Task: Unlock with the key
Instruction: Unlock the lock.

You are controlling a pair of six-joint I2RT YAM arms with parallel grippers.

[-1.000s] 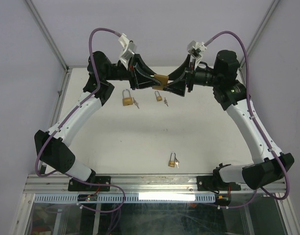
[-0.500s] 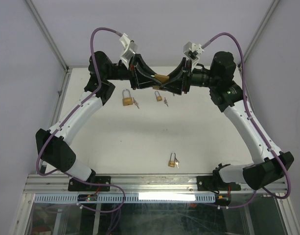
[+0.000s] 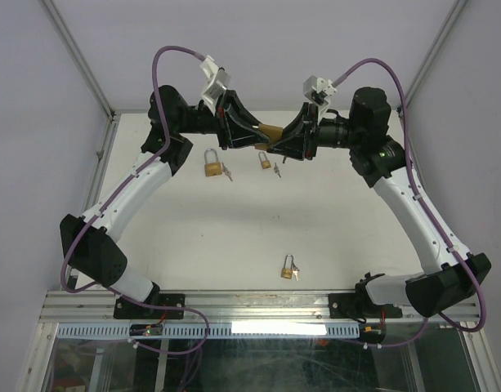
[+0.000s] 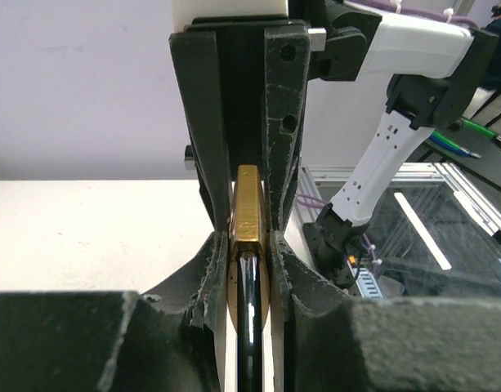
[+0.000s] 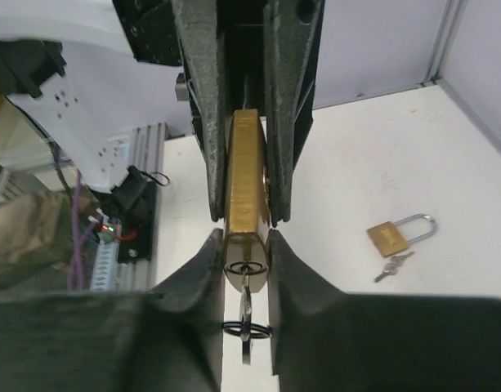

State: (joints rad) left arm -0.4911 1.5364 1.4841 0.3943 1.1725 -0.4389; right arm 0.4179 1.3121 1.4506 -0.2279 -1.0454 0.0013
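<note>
A brass padlock [image 3: 270, 131] hangs in the air above the back of the table, between both grippers. My left gripper [image 3: 257, 135] is shut on its body and shackle end; in the left wrist view [image 4: 250, 245] the dark shackle [image 4: 250, 318] runs between my fingers. My right gripper [image 3: 283, 142] meets it from the right. In the right wrist view my gripper [image 5: 246, 245] has its fingertips pressed against the padlock's [image 5: 246, 188] keyhole end. The key [image 5: 246, 314] sits in the keyhole with its ring, hanging free between my fingers.
Three more brass padlocks with keys lie on the white table: one at back left [image 3: 211, 166], one under the grippers [image 3: 265, 160], one near the front [image 3: 288, 269]. One also shows in the right wrist view [image 5: 393, 234]. Walls stand close behind.
My right gripper has slid left toward the left gripper, so less of the padlock shows between them. The left arm has hardly moved.
</note>
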